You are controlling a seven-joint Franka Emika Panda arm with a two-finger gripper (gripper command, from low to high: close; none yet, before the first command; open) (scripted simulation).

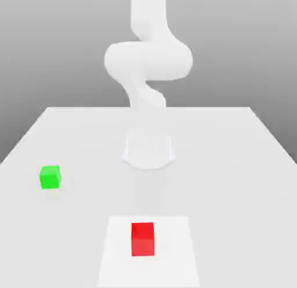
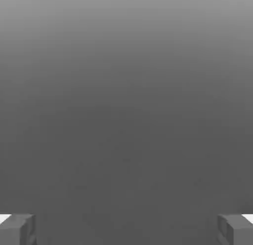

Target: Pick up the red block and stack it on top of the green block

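Claw (image 2: 126,230): fingers spread wide apart in the hand view, nothing between them. Arm (image 1: 148,60): upright at the far part of the surface (image 1: 232,182). Red block (image 1: 142,239): resting on a white patch (image 1: 174,269), nearest the camera. Green block (image 1: 50,177): directly on the surface, toward the exterior view's left, well apart from the red block.
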